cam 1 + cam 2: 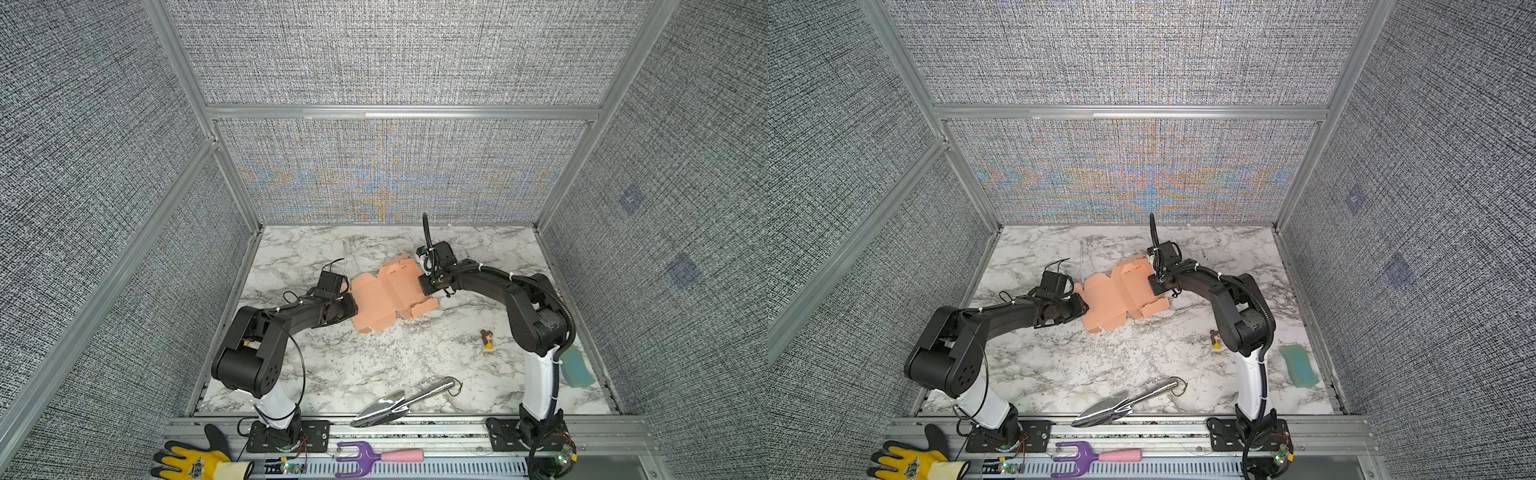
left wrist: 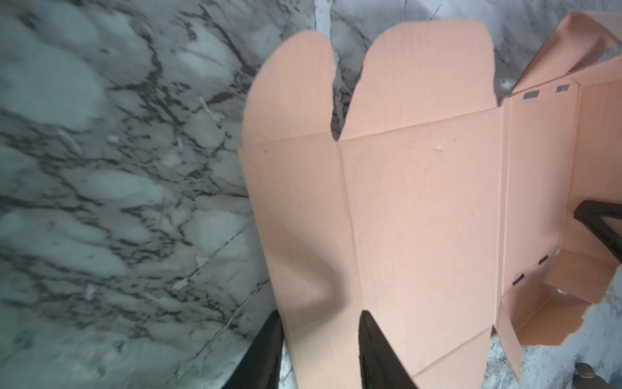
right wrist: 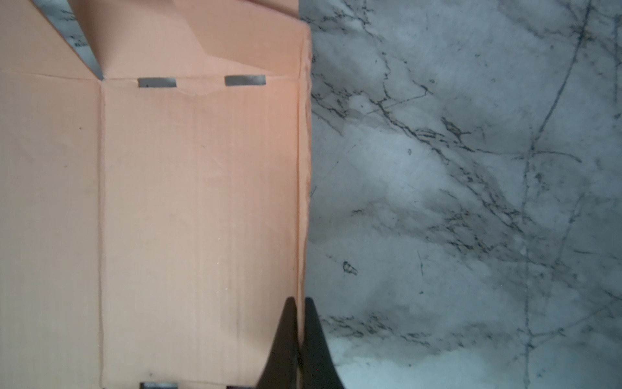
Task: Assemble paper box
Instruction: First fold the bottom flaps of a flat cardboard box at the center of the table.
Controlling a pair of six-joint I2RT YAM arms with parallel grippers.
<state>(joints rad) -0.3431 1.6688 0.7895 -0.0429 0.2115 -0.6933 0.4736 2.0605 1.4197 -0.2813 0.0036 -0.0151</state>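
**Pink box lies unfolded between both grippers**

The paper box sits mid-table on the marble table, between the two arms. It is a creased sheet, mostly flat, and has not been made into a container. Its rounded flaps spread toward the left arm and its tabbed flaps toward the right arm.

The right gripper is pinched tight on the box's far-right wall. That wall is folded upright, and one finger sits on each face of it. Two slots show along the crease at the wall's far end.

The left gripper has its jaws partly apart and straddles the narrow end panel. One finger is over the cardboard and the other just off its edge, above the marble. Whether either finger presses the card cannot be told.

Near the front edge lies a metal trowel. A small figurine stands beside the right arm, and a green sponge lies by the right wall. On the front rail are a yellow glove and a purple hand fork.
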